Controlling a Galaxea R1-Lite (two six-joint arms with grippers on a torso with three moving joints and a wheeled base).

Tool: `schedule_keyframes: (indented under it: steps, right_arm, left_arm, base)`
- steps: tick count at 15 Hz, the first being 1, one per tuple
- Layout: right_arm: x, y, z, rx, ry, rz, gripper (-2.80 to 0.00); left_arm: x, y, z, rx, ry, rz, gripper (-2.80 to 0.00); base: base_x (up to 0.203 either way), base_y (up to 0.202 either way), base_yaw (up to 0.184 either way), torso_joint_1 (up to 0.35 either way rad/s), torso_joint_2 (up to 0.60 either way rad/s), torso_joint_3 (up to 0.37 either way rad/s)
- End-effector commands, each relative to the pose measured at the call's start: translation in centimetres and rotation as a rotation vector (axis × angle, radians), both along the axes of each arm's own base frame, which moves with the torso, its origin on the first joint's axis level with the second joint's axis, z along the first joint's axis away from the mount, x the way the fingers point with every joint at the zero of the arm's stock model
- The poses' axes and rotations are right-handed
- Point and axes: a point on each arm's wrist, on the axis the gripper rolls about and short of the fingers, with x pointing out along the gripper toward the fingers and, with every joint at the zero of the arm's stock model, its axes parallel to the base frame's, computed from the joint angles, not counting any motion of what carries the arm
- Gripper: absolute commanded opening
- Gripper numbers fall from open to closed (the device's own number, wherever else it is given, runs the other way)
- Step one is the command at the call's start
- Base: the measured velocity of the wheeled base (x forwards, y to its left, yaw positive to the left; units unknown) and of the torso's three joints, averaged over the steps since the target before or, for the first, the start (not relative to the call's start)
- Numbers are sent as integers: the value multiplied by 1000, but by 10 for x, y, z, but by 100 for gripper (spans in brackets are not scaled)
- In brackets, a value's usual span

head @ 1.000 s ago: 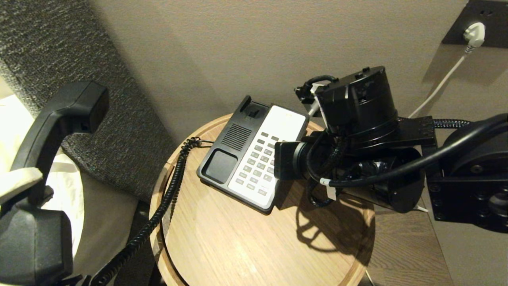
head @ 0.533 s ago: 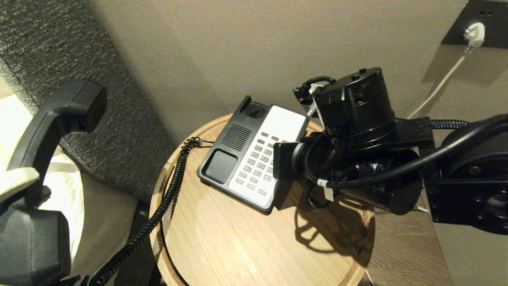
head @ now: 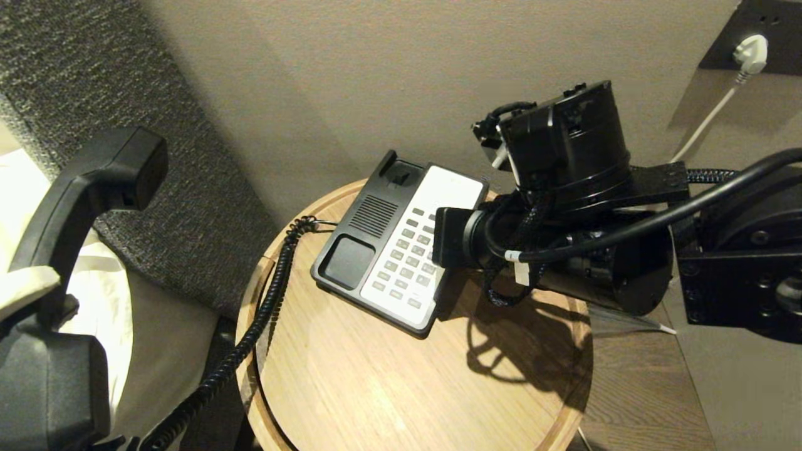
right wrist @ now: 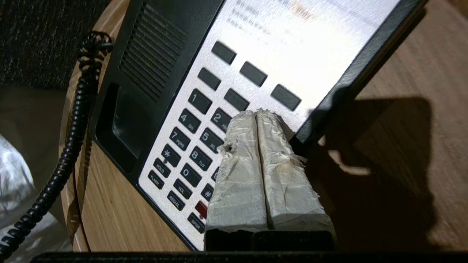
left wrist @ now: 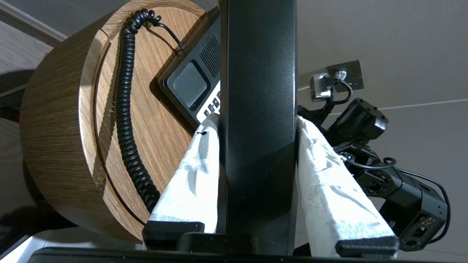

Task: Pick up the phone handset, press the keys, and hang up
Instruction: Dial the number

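The left gripper (left wrist: 257,120) is raised at the left of the worktop (head: 376,376), off its edge, its jaws clamped on either side of the middle of the phone handset (head: 81,188), which stands nearly upright in the air. The coiled cord (head: 263,313) trails down across the worktop to the phone base (head: 401,250). The right arm reaches in from the right, its gripper slanting down; the right gripper (right wrist: 256,113) has its jaws pressed together, empty, tips over the keypad (right wrist: 190,146) near the 2 key.
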Motion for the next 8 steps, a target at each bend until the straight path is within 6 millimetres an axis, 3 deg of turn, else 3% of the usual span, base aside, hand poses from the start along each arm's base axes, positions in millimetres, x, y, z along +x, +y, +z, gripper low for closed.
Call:
schedule_keyframes:
  steps: [1,8]
  right_arm:
    - [-3,-2,4,13,-10,-1,-280]
    - [-4,-1,1,16,11,0,-280]
  left_arm:
    - [0,0,0,-5,1,-1,-280]
    - [-1,0,0,-5,2,-1,-280]
  base:
    - [0,0,0,0,0,0]
    - [0,0,0,0,0,0]
